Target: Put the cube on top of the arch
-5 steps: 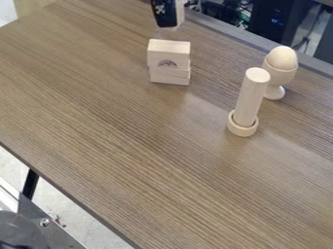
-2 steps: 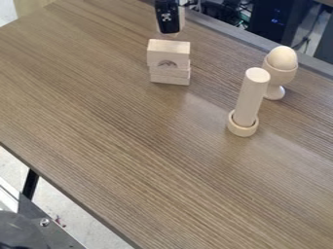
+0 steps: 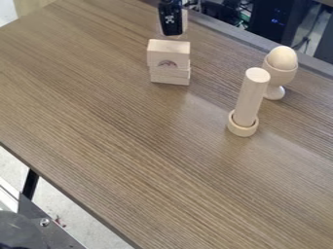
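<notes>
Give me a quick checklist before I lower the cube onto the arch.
1. Cube at the gripper: ok, pale wood shows behind the gripper's black front.
2. Grip firm and cube level: cannot tell, the gripper covers much of it.
3. Arch seated: ok, it rests on the lower wood, cutout facing down.
4. Arch top free for the cube: ok, its upper face is bare.
5. Cube lined up over the arch: cannot tell, one slanted view leaves depth open.
6. Neighbours apart from the arch: ok, the cylinder and egg cup stand off to the image's right.
</notes>
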Controlling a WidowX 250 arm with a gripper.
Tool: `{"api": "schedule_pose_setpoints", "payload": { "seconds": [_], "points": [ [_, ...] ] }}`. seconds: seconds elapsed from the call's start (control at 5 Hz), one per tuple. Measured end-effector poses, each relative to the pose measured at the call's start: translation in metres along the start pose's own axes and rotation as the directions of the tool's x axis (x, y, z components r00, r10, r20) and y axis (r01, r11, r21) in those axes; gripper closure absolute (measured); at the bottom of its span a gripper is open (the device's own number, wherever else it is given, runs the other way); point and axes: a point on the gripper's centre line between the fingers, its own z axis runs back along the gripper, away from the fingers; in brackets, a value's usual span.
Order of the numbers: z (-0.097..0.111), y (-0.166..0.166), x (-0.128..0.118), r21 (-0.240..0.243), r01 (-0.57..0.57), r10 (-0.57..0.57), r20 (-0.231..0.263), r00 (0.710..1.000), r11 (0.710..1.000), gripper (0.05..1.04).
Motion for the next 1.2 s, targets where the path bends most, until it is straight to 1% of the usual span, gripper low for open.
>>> {"api": "schedule_pose_setpoints", "payload": {
  "seconds": [0.6,1.0,1.2],
  "points": [
    [-0.0023,0.0027,-0.0004,0.002,0.003,-0.003,0.004,1.000,1.000,0.363],
    [-0.0028,0.0011,0.0022,-0.007,0.016,-0.016,0.024,1.000,1.000,0.363],
    [-0.0072,0.0020,0.0053,-0.003,0.022,-0.021,0.040,0.999,1.000,0.363]
  ]
}}
